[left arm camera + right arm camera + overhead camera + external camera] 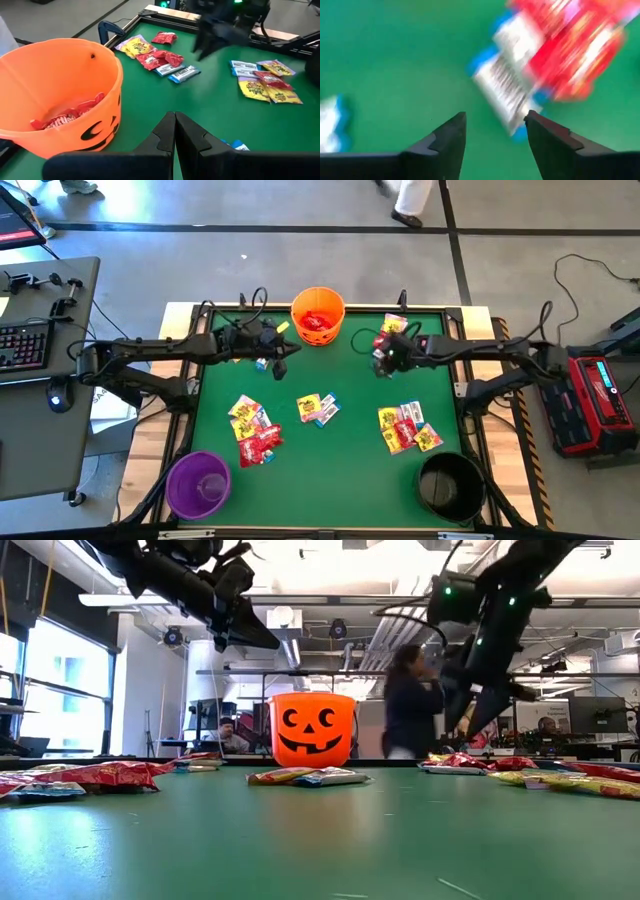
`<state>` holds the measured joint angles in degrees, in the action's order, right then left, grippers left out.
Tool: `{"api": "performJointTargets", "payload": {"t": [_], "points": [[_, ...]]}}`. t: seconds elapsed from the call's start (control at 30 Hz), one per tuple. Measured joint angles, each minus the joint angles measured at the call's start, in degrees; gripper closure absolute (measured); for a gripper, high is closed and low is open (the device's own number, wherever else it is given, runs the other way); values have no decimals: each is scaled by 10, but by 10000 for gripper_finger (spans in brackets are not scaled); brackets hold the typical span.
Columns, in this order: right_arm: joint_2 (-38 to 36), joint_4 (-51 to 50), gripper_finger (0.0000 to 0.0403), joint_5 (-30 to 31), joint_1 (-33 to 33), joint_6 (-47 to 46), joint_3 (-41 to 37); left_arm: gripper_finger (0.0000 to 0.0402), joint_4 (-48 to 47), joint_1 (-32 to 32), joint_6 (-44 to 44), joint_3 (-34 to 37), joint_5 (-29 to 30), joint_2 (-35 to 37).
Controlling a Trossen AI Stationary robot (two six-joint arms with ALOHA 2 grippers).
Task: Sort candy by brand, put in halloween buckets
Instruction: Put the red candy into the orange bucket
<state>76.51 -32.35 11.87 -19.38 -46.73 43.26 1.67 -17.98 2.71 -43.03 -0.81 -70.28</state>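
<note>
High view, worktop: green mat with three buckets and several clusters of candy.
Purple bucket: near-left corner, looks empty.
Left hand: clenched and empty, hanging over the far-left part of the mat just beside the orange bucket; a white-blue packet lies below it.
Left candy cluster: red, yellow and white-blue packets mixed together, between the purple bucket and the mat's centre.
Orange bucket: far edge, centre; red packets already lie inside.
Centre candy: a yellow and two white-blue packets, touching.
Right hand: released, fingers spread with nothing between them, poised above a red packet and a white-blue one at the far right.
Right candy cluster: mixed packets, near the black bucket.
Black bucket: near-right corner, contents not visible.
Step in hand: likely lining up a pick of one packet by the right hand.
Next move: descend, close on a single packet, not both.
</note>
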Motion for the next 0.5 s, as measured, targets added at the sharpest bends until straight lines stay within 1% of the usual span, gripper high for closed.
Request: {"api": "performJointTargets", "payload": {"t": [0.1,0.17,0.4,0.5], "points": [[0,24,195,70,-25,4,-17,401,0,0,3,0,0,0],[0,41,191,86,-39,6,-26,401,0,0,12,0,0,0],[0,104,187,90,-62,5,-72,401,0,0,17,0,0,0],[0,135,193,89,-66,5,-90,401,0,0,17,0,0,0]]}}
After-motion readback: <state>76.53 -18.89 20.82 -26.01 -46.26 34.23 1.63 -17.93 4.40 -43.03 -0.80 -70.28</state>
